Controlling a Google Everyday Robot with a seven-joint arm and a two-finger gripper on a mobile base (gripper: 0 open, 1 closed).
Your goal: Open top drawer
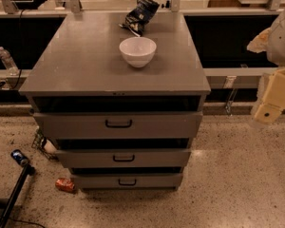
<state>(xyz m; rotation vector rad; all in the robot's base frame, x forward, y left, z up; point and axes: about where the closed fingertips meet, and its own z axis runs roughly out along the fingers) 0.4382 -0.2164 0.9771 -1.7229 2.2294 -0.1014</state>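
Quick rundown for you. The grey three-drawer table [85, 65] sits dead centre, its front edge running across the middle of the frame. The top drawer [76, 125] is the widest front, right under that edge, with a small dark bar handle [118, 123] in its middle. Two narrower drawers [85, 158] [95, 180] are stacked below it, so that's three drawers and three handles. A dark slot shows above each front, but you can't see what's inside any of them.

Your gripper [274, 96] is at the right edge of the frame, about level with the table's front edge. It's off past the right front corner and well apart from the handle. I can't tell whether it's spread or closed.

On the table there's one white bowl [137, 51] near the middle, showing its white inside and outer side. One dark crumpled bag [140, 14] lies behind it at the back edge.

The speckled floor [228, 184] in front and to the lower right looks like your open room. The lower left is busier, with one dark pole [14, 189] leaning in and one red can [65, 184] by the bottom drawer's corner. One water bottle [7, 61] stands at the far left.
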